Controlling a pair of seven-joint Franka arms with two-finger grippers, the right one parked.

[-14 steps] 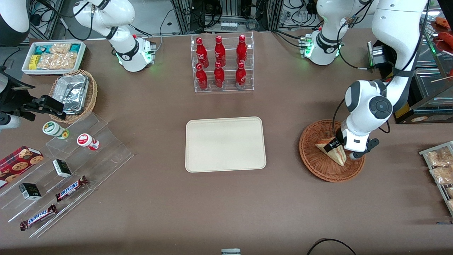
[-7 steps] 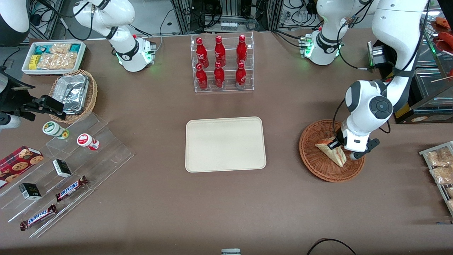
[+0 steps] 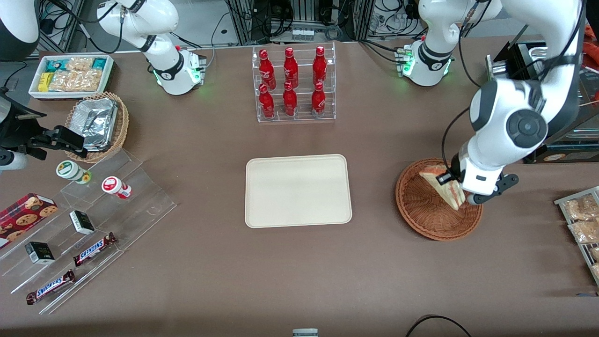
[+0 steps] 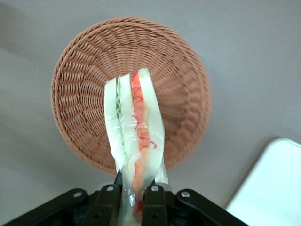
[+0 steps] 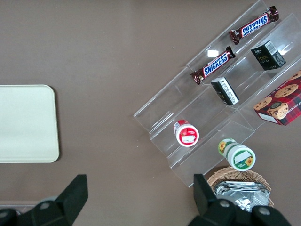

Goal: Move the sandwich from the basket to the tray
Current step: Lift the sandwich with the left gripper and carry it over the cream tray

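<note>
My left gripper (image 3: 461, 187) is shut on the sandwich (image 3: 444, 188), a pale bread wedge with red and green filling, and holds it lifted above the reddish-brown wicker basket (image 3: 423, 210). In the left wrist view the sandwich (image 4: 134, 127) hangs from the gripper (image 4: 132, 197) over the empty basket (image 4: 89, 80). The cream tray (image 3: 298, 190) lies flat at the table's middle, toward the parked arm's end from the basket; its corner shows in the left wrist view (image 4: 275, 188) and part of it in the right wrist view (image 5: 26, 123).
A clear rack of red bottles (image 3: 292, 84) stands farther from the front camera than the tray. Snack packets (image 3: 582, 220) lie at the working arm's end. Stepped acrylic shelves (image 3: 89, 224), a tan foil basket (image 3: 98, 124) and a white snack bin (image 3: 70, 75) stand toward the parked arm's end.
The gripper has risen with the sandwich, lifting it out of the basket; the arm's wrist now stands higher and nearer the working arm's end.
</note>
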